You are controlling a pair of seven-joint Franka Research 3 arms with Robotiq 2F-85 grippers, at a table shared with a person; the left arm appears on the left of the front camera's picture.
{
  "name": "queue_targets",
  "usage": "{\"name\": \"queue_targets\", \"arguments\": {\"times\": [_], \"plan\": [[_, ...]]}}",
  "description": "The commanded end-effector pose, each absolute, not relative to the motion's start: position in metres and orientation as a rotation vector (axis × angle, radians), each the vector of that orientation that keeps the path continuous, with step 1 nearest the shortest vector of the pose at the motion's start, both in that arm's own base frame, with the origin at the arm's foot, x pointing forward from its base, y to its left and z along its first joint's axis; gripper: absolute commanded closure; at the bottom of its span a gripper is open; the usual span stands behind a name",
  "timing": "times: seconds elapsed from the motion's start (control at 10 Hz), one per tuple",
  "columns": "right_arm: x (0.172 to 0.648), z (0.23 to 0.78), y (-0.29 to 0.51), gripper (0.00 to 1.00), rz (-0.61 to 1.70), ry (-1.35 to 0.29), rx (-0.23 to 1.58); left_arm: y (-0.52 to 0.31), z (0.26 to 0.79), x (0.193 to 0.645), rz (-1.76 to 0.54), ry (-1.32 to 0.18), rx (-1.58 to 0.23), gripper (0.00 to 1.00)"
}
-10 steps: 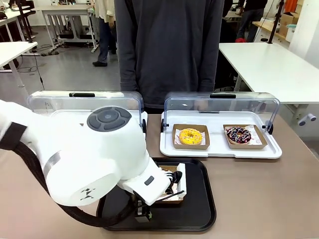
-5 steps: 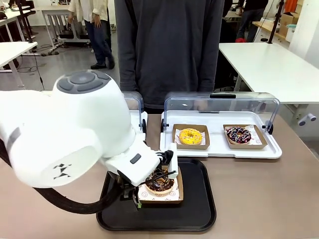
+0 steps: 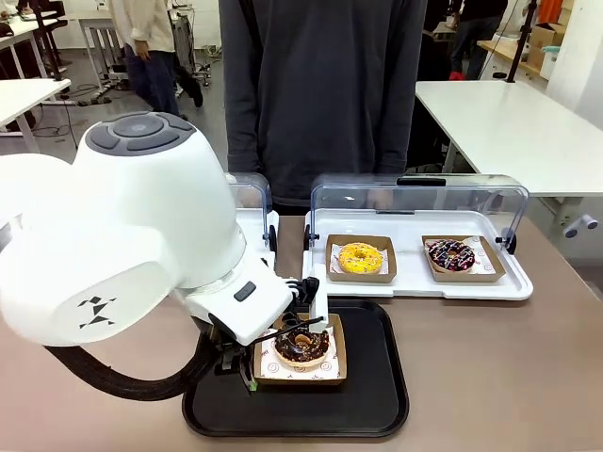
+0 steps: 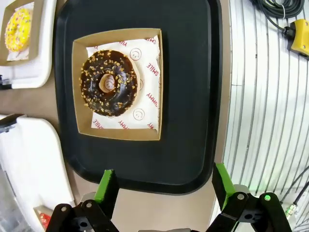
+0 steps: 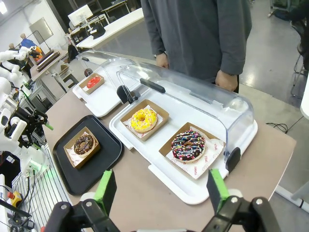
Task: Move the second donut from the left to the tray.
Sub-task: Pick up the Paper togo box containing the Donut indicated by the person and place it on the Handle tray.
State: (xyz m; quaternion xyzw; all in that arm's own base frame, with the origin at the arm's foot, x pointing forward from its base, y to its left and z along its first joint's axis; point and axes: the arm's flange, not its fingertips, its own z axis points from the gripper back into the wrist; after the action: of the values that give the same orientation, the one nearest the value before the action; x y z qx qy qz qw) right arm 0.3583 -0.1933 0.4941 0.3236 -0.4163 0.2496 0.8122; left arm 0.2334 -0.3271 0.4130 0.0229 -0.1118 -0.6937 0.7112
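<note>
1. The dark chocolate-glazed ring donut with tan crumbs [image 4: 108,82] sits in its square brown cardboard holder [image 4: 117,132], resting on the large flat black tray [image 4: 183,96], left of centre in the front view.
2. The left gripper [image 4: 162,191] hangs above the tray's left side, fingers spread, holding nothing.
3. The placing looks done; the next move is probably to withdraw without nudging the holder.
4. The right gripper [image 5: 158,188] is likewise spread and empty (far above the table).
5. The white display tray with the clear domed lid [image 3: 415,282] holds a yellow-glazed donut [image 3: 360,256] and a dark sprinkled donut [image 3: 451,253].

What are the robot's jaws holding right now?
Nothing. The left gripper has its jaws wide apart, above the chocolate donut on the black tray. The right gripper is open and empty too.
</note>
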Motion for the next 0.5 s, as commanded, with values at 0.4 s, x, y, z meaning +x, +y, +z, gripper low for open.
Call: {"name": "queue_targets", "arguments": {"times": [0.4], "plan": [[0.3604,0.4944,-0.1928,0.0,0.54,-0.918,0.697,-0.3304,0.4102,0.234,-1.538,-0.259,0.049,0.0]]}}
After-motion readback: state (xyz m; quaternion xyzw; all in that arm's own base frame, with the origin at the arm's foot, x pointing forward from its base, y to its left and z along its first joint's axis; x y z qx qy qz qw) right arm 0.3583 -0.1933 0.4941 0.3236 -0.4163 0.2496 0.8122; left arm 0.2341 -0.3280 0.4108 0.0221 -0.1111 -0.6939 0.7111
